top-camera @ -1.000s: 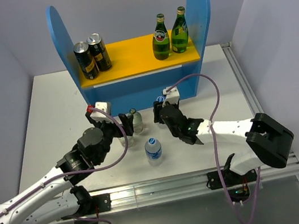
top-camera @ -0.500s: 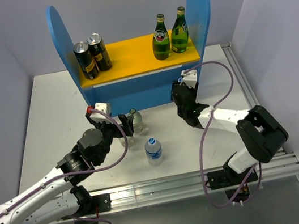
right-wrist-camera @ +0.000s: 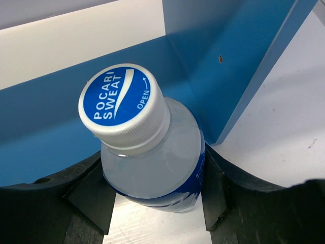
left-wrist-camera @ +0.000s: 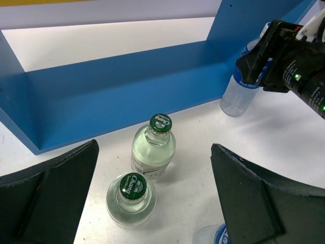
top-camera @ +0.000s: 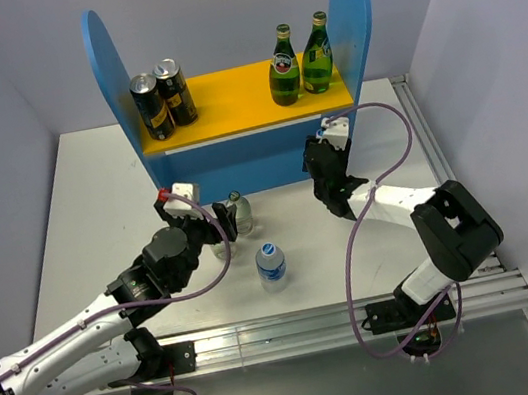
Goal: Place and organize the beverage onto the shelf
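Note:
The blue shelf (top-camera: 236, 151) has an orange upper board bearing two dark green bottles (top-camera: 300, 62) at its right end. My right gripper (top-camera: 327, 175) is shut on a blue-labelled water bottle (right-wrist-camera: 152, 152), upright just in front of the right end of the lower level, next to the side panel; it also shows in the left wrist view (left-wrist-camera: 234, 96). My left gripper (left-wrist-camera: 152, 203) is open, above and around two squat clear bottles with green caps (left-wrist-camera: 154, 147) (left-wrist-camera: 131, 201) standing on the table. A second water bottle (top-camera: 271, 265) stands nearer the front.
Two dark cans (top-camera: 162, 98) stand at the left end of the upper board. The shelf's lower level (left-wrist-camera: 117, 76) shows bare blue floor left of the held bottle. A metal rail (top-camera: 296, 329) runs along the table's near edge.
My right gripper has carried its water bottle from the table middle back and to the right, to just in front of the lower level's right end. My left gripper has shifted only slightly.

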Motion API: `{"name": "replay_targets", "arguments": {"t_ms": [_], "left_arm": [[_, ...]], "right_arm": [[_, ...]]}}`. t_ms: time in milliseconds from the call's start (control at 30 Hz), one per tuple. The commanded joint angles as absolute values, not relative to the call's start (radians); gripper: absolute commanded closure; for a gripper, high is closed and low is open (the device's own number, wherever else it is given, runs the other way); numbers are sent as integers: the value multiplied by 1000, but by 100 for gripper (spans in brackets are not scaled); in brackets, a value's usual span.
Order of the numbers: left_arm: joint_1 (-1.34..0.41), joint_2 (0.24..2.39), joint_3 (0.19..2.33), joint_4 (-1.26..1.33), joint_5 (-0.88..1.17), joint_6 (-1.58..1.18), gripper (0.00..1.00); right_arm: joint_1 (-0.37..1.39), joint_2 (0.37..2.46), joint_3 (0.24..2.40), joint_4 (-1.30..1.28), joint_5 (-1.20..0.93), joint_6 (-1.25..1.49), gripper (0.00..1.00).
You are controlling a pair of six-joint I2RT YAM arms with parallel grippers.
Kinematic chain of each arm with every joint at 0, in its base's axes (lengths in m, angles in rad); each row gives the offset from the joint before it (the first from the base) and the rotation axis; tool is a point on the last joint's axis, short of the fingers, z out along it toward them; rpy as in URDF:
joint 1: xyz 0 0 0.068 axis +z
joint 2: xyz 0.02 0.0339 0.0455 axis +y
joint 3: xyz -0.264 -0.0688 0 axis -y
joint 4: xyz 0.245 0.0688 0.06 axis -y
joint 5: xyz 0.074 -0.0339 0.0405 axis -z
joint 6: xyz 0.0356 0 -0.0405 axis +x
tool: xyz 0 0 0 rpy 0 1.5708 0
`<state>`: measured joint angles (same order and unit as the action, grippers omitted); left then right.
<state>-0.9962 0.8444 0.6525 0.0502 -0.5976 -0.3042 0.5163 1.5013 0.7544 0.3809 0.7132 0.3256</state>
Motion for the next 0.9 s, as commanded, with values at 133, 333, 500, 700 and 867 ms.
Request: {"name": "replay_targets", "arguments": {"t_ms": [133, 333, 500, 700, 867], "left_arm": [[-1000, 856, 643, 107, -615, -299, 1], [-1000, 853, 638, 110, -617, -301, 1], [-1000, 857, 641, 106, -617, -304, 1], [-1000, 851, 638, 103, -617, -304, 1], [-1000, 847, 635, 103, -617, -304, 1]], "right_arm": [[506, 1404, 836, 655, 747, 342, 100], [506, 1367, 834, 658, 747, 344, 100], [505, 1408, 859, 693, 758, 313, 100], [483, 1534, 920, 693, 765, 325, 100], [477, 1614, 920, 724, 775, 339, 100]]}}
